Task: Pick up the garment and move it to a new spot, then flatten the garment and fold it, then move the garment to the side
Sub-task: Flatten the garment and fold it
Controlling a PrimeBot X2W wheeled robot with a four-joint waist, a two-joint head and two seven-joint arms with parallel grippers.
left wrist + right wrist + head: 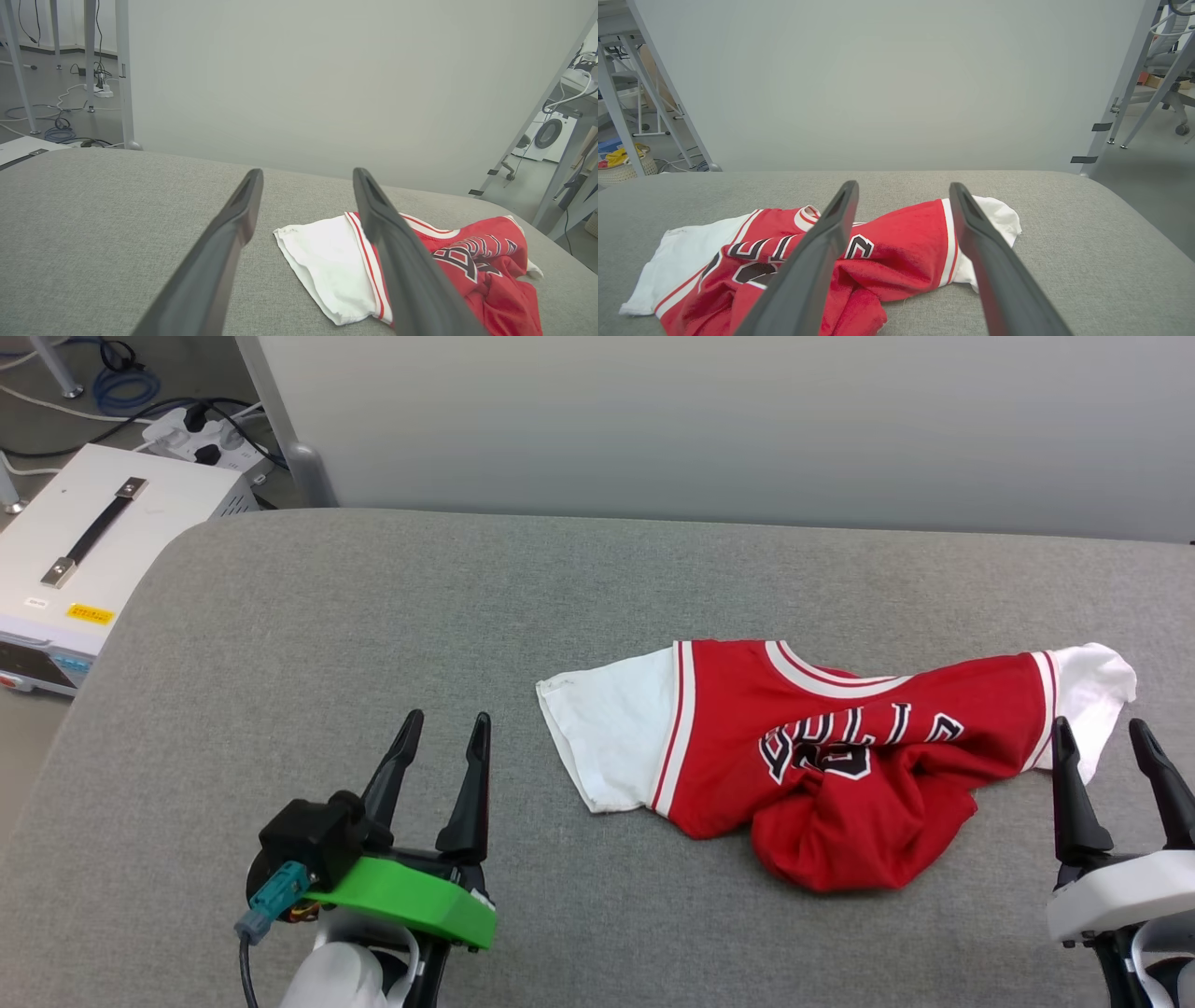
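Garment (822, 756) lies crumpled on the grey surface (373, 644), left pincer (449, 716) and right pincer (1099, 722) both spread wide, empty.

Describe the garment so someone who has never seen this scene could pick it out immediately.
A grey fabric-covered table spans the head view. On its right half, between the left gripper and right gripper, lies the garment, crumpled. It is bright red with white sleeves and black white-edged lettering, unlike the dark grippers.

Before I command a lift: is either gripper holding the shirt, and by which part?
Nothing is held. The left gripper and right gripper are both open and empty; the red Bulls T-shirt lies crumpled on the grey surface.
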